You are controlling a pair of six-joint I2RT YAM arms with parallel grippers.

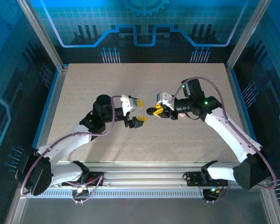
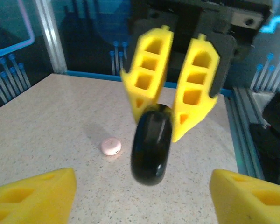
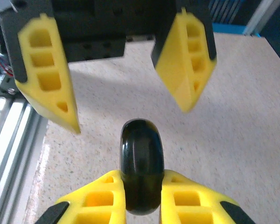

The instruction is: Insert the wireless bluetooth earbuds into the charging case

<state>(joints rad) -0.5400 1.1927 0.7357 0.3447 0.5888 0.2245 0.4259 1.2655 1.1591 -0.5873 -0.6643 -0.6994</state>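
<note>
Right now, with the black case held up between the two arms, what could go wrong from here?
1. The right gripper pinches the black case by one end only, above the table; it may twist or slip and fall.
2. The left gripper stands wide open very near the case, so a small misaligned move could knock it loose.
3. The case looks shut, so no earbud can go in yet.

Black case (image 2: 151, 151) in right end effector (image 2: 161, 125)
</note>
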